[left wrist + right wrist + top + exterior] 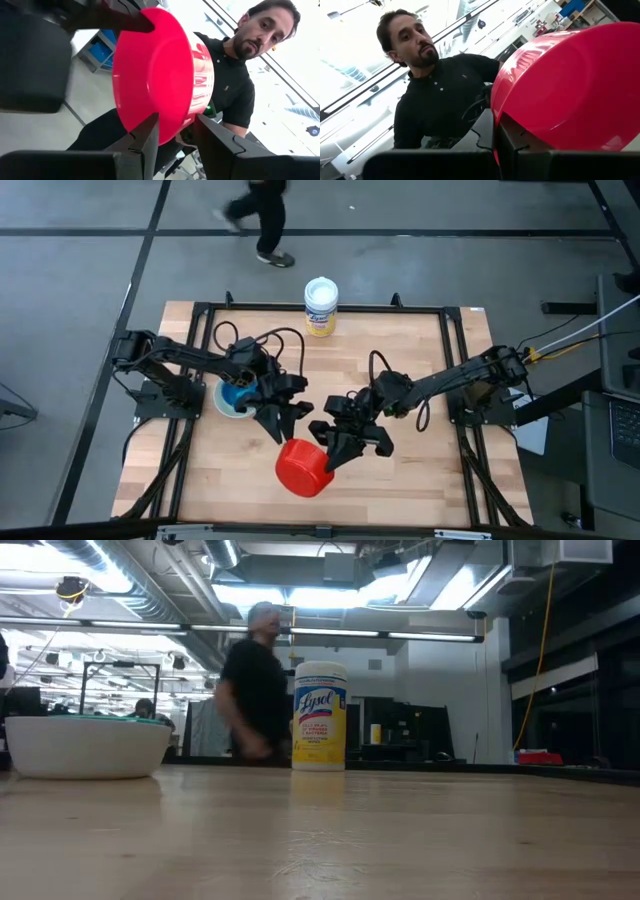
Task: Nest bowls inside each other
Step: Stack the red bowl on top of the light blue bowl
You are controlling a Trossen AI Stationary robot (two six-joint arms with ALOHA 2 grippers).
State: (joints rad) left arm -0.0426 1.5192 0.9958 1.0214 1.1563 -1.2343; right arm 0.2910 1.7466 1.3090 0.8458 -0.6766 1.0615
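Note:
The red bowl point(302, 467) hangs in the air over the table's near middle, tipped on its side; it is above what the low view covers. My right gripper point(335, 452) is shut on it from the right. My left gripper point(283, 430) stands open at the bowl's left, one finger on either side of its rim point(192, 117). A white bowl point(222, 402) rests on its base on the table under the left arm, with blue point(240, 394) and teal point(140, 720) bowls nested in it. My right gripper pinches the red bowl's rim point(496, 117) between its two shut fingers, one on each face of the wall. The bowl is lifted clear of the table and tilted, its base turned away from both my arms. My left gripper straddles the opposite rim point(192, 117), one finger by the outer wall point(150, 130); whether it touches, I cannot tell.
A yellow canister point(321, 307) with a white lid stands at the table's far edge. A person point(258, 220) walks past beyond that edge, and another in a black shirt point(440, 100) shows in both wrist views. Bare wood point(410, 360) lies at the middle and right.

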